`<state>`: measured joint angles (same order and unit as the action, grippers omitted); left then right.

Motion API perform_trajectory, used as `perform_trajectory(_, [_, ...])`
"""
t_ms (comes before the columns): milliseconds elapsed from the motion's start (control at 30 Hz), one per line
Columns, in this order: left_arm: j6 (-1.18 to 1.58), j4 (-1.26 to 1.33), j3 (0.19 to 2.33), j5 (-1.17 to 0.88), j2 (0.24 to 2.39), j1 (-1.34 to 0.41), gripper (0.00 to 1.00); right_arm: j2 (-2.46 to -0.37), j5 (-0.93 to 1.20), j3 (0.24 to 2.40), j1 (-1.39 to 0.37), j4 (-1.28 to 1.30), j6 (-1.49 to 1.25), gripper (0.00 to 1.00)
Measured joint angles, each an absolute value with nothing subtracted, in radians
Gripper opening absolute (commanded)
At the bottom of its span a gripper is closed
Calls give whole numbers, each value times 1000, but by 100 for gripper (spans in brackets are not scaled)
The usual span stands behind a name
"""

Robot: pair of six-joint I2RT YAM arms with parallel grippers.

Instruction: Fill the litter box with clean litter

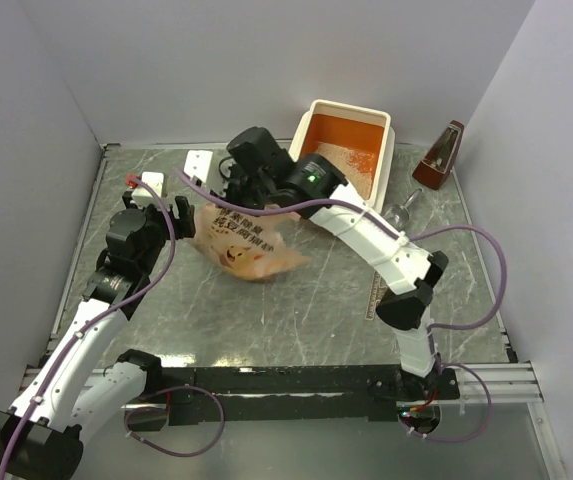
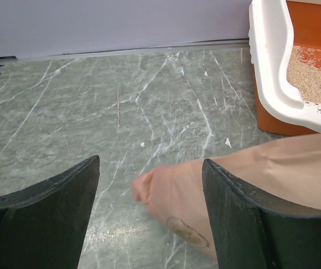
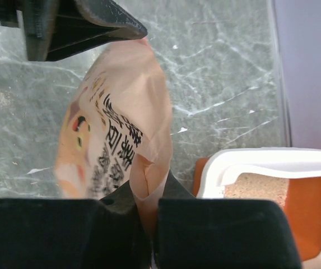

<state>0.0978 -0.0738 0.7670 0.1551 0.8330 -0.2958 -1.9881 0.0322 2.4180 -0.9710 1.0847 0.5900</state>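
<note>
Jaws of the right gripper [image 3: 150, 208] are shown pressed together on a pinched fold of the peach-pink bag [image 3: 115, 123], printed with dark characters and a cartoon face. The bag is stretched from that grip toward the left gripper [image 2: 150, 162], whose jaws are spread wide. One corner of the bag is seen low between the left fingers [image 2: 54, 207] but is not clamped; whether the film is touched by the finger on the box side cannot be told. The litter box [image 1: 352, 106] is set at the far side of the grey marbled table [image 1: 326, 300], close to the back wall and just right of both grippers. Its cream-white rim and bright orange inside are plainly seen. The clean litter [image 2: 317, 73], pale beige and sandy, is spread over the nearer part of the box floor, while the orange at the far end is left bare. The bag is held beside the box, not over it. A dark red wedge-shaped object [image 1: 439, 157] is seen to the right of the box.
</note>
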Motion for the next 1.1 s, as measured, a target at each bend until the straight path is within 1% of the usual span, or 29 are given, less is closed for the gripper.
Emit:
perform_trajectory(167, [98, -75, 767, 156, 833, -296, 78, -1916, 49, 2415, -971, 1066, 590, 0])
perform_trajectory(433, [98, -80, 767, 157, 833, -296, 78, -1815, 80, 2299, -971, 949, 561, 0])
perform_trajectory(567, [98, -80, 767, 157, 833, -296, 78, -1833, 101, 2188, -971, 928, 514, 0])
perform_trajectory(667, [98, -81, 767, 157, 833, -296, 78, -1888, 113, 2120, -971, 926, 472, 0])
perform_trajectory(800, [98, -81, 767, 166, 833, -296, 78, -1945, 99, 2118, -991, 875, 450, 0])
perform_trajectory(1100, [98, -89, 767, 202, 833, -296, 79, -1942, 30, 2128, -977, 846, 443, 0])
